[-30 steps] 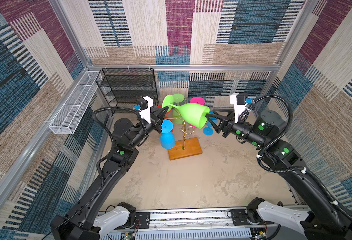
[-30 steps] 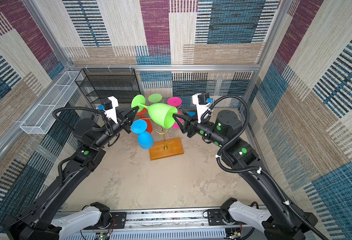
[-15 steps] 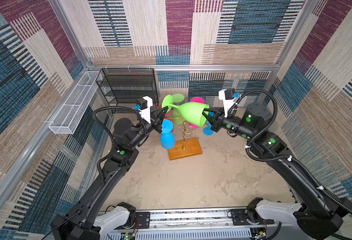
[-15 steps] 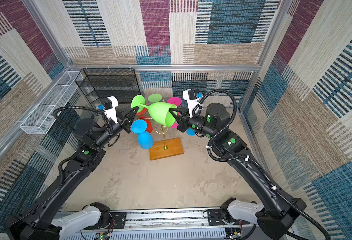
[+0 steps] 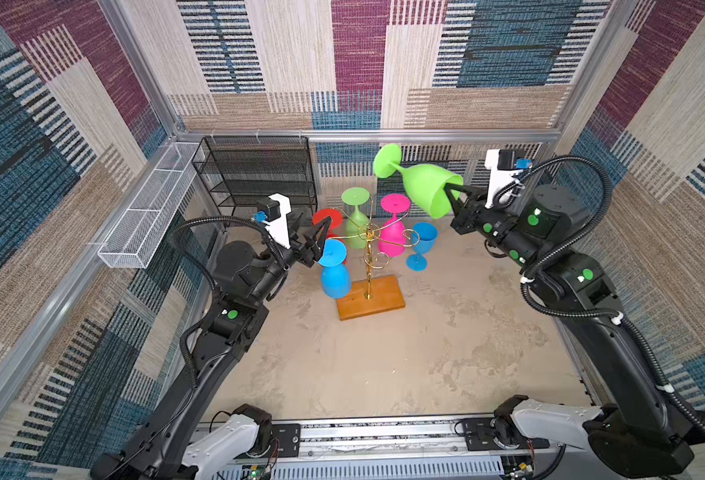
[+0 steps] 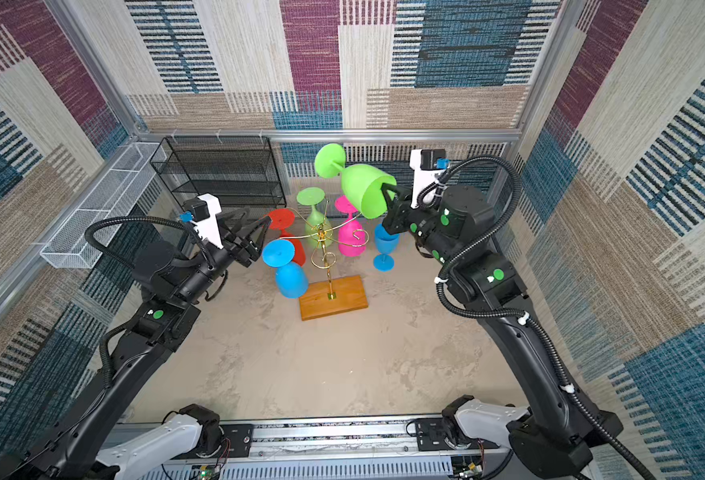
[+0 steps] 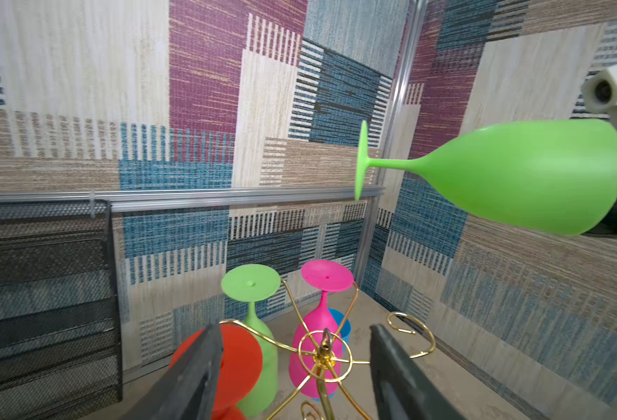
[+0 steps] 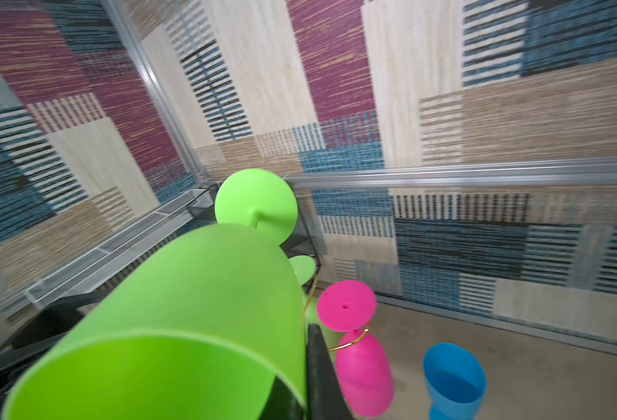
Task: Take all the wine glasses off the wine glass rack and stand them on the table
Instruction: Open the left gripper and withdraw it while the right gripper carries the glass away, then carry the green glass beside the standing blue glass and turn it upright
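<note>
The green wine glass [image 5: 427,187] [image 6: 361,191] lies on its side in the air, above and to the right of the wine glass rack [image 5: 369,297] [image 6: 334,297]. My right gripper [image 5: 452,193] [image 6: 387,192] [image 8: 301,381] is shut on its rim, one finger inside the bowl and one outside. The foot points away from that gripper, and the glass [image 7: 536,178] [image 8: 208,291] is clear of the gold arms. My left gripper [image 5: 316,222] [image 6: 258,215] [image 7: 294,338] stands open at the rack's left side, level with the red glass's foot [image 7: 238,360], holding nothing.
Red [image 5: 326,218], green [image 5: 356,224], pink [image 5: 392,237] and blue [image 5: 335,276] glasses hang upside down on the rack. Another blue glass [image 5: 422,245] stands upright on the table to its right. A black mesh shelf [image 5: 259,174] and a white wire basket [image 5: 151,216] line the back left.
My right gripper shut on the green glass's rim and carried it up and to the right, away from the rack. My left gripper opened and let go of the glass's stem end.
</note>
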### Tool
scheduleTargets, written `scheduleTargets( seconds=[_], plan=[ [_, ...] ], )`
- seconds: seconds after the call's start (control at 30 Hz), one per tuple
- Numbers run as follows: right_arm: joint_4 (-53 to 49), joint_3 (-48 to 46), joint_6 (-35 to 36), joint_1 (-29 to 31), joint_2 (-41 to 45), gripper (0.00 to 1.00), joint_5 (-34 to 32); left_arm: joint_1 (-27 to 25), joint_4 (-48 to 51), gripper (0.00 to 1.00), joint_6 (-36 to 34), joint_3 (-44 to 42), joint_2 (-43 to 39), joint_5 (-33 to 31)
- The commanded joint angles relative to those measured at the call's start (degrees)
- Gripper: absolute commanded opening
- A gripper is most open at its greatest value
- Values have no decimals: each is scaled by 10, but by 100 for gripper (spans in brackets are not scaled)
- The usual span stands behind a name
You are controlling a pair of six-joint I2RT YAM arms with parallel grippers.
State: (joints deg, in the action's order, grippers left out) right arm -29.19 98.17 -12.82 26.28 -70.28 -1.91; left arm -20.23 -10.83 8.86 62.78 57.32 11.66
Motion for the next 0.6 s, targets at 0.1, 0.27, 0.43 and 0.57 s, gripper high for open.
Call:
scheduleTargets(
  seconds=[0.1,0.27,0.43,0.57],
  plan=[
    [-162,40,36,-91,-15,0,-75,45,75,71,-33,-12,-39,-115],
    [-264,76,57,-140,-59,0,-86,137,90,72,34,-48,-61,-100],
    [-286,43,72,-184,-77,0,-107,197,79,73,51,-88,-72,-75],
    [-284,10,77,-203,-93,0,-132,219,80,74,30,-119,-70,-63]
  ],
)
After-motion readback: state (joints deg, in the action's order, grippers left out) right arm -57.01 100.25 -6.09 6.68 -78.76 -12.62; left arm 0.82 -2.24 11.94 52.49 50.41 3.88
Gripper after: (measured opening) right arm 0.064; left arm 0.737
